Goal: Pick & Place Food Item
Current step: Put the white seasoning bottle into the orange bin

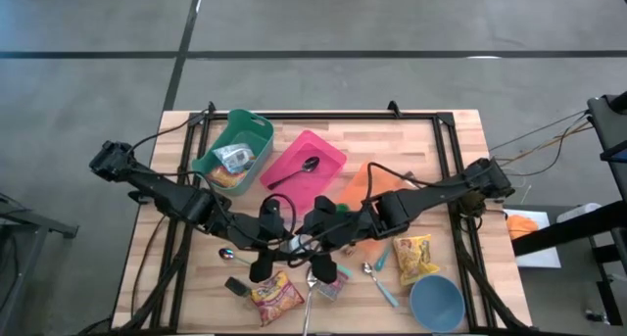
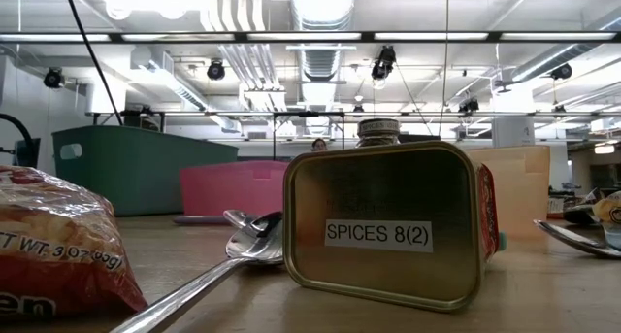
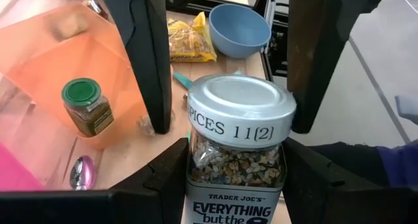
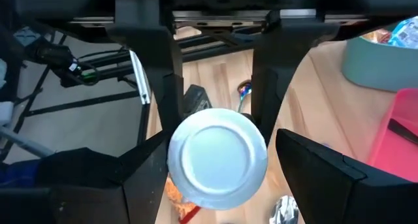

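Note:
A glass spice jar [image 3: 235, 159] with a silver lid [image 4: 217, 157] hangs above the table's middle [image 1: 299, 240]. My left gripper [image 1: 277, 233] is shut on it. My right gripper [image 4: 219, 168] comes from the table's right and faces the lid head-on. It is open, one finger on each side of the lid end [image 3: 241, 106]. A gap shows beside one finger. Whether the other finger touches the lid, I cannot tell. My left gripper pinches the jar's glass body [image 3: 196, 168] just below the lid between its two fingers [image 3: 166, 178]. The fingers come slanting down from the table's left and lie along the jar. The jar is lifted clear of the table, its lid end pointing at my right gripper.
A green bin [image 1: 257, 130] with food packets, a pink tray [image 1: 328, 150] with a spoon, and an orange tray [image 1: 364, 179] with a green-lidded jar [image 3: 86, 106] lie farther back. Near the front lie a spice tin [image 2: 388, 226], spoons [image 2: 247, 241], snack bags [image 1: 416, 258] and a blue bowl [image 1: 436, 302].

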Tool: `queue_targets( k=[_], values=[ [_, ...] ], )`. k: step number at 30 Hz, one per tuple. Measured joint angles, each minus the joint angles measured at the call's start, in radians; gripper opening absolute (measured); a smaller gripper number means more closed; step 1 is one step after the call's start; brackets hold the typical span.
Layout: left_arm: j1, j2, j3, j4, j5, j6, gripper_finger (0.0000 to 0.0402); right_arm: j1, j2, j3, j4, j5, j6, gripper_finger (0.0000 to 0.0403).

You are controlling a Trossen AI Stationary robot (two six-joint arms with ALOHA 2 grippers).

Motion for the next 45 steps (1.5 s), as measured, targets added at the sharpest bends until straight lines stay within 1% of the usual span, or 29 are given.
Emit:
queue_targets(
  k=[9,11,15,16,28,29,30,34,36,38,39,41,45],
  values=[
    [0.000,0.000,0.000,0.007,0.015,-0.001,0.0185,-0.004,0.002,0.000,0.008,-0.008,-0.017,0.0267],
    [0.000,0.000,0.000,0.009,0.016,-0.001,0.0185,-0.005,0.002,0.000,0.010,-0.021,-0.016,0.0252],
    [0.000,0.000,0.000,0.010,0.023,-0.002,0.0185,-0.005,0.005,0.000,0.012,-0.023,-0.015,0.0202],
    [0.000,0.000,-0.001,0.012,0.028,-0.002,0.0185,-0.005,0.005,0.000,0.012,-0.024,-0.014,0.0197],
    [0.000,0.000,-0.001,0.020,0.038,-0.003,0.0185,-0.005,0.005,0.000,0.011,-0.024,-0.011,0.0197],
    [0.000,0.000,-0.001,0.020,0.039,-0.009,0.0192,-0.005,0.005,0.000,0.012,-0.024,-0.011,0.0197],
    [0.000,0.000,-0.001,0.019,0.040,-0.016,0.0208,-0.005,0.005,0.000,0.012,-0.022,-0.010,0.0197],
    [-0.001,0.000,0.000,0.011,0.046,-0.050,0.0304,-0.007,0.005,0.000,0.006,-0.018,-0.018,0.0197],
    [-0.001,0.000,0.000,0.006,0.048,-0.061,0.0343,-0.007,0.005,0.000,0.001,-0.017,-0.018,0.0197],
    [-0.001,0.000,0.000,0.002,0.049,-0.074,0.0373,-0.007,0.005,0.000,0.000,-0.014,-0.017,0.0197],
    [-0.002,0.000,0.000,0.001,0.049,-0.086,0.0384,-0.007,0.005,0.000,0.000,-0.014,-0.017,0.0197],
    [-0.002,0.000,0.000,-0.002,0.049,-0.089,0.0392,-0.007,0.005,0.000,-0.004,-0.013,-0.017,0.0197],
    [-0.002,-0.004,0.000,-0.039,0.048,-0.102,0.0376,-0.007,0.005,0.000,-0.028,-0.010,-0.013,0.0197]
  ],
)
